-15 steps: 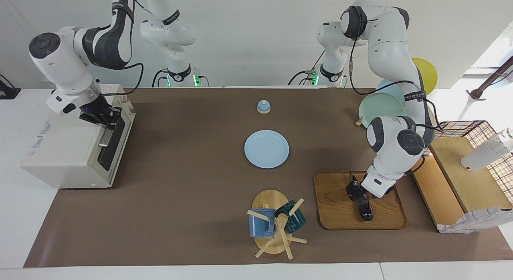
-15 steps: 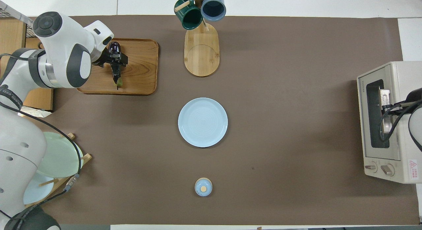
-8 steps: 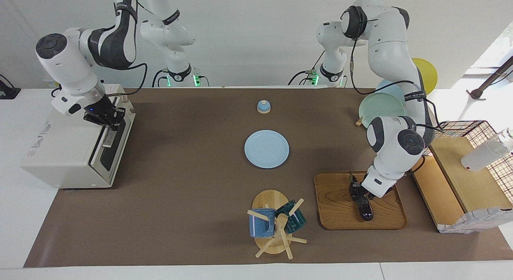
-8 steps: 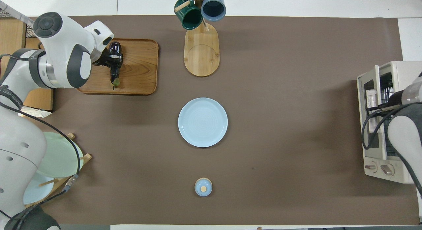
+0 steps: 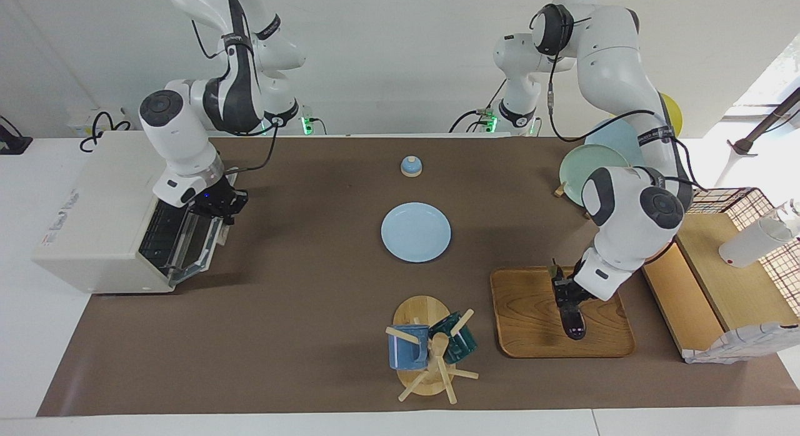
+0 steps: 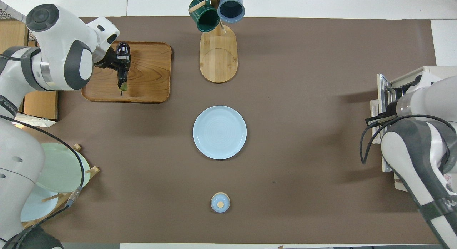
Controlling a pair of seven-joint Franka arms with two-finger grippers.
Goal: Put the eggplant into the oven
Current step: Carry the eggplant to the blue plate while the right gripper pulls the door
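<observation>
Two robot arms at a table covered by a brown mat (image 5: 300, 311). The landmark is the round blue plate (image 5: 415, 232) at the middle of the mat.

Toward the left arm's end of the table from the plate, and farther from the robots, lies a wooden tray (image 5: 531, 317). The left gripper (image 5: 570, 298) is clamped on the eggplant (image 5: 573, 320) over this tray; the dark fruit hangs tilted from the fingers, its green stem end toward the robots. Whether its lower end touches the tray cannot be told.

Toward the right arm's end of the table from the plate stands the oven (image 5: 100, 223), its front facing the plate. Its door (image 5: 200, 248) is partly lowered, showing the wire rack inside. The right gripper (image 5: 220, 206) is closed at the door's upper edge, at the handle; the fingertips show beside the wrist in the overhead view.

Farther from the robots than the plate stands a mug rack (image 5: 431, 355) with a blue and a green mug. Nearer to the robots than the plate sits a small blue bell (image 5: 410, 166).
</observation>
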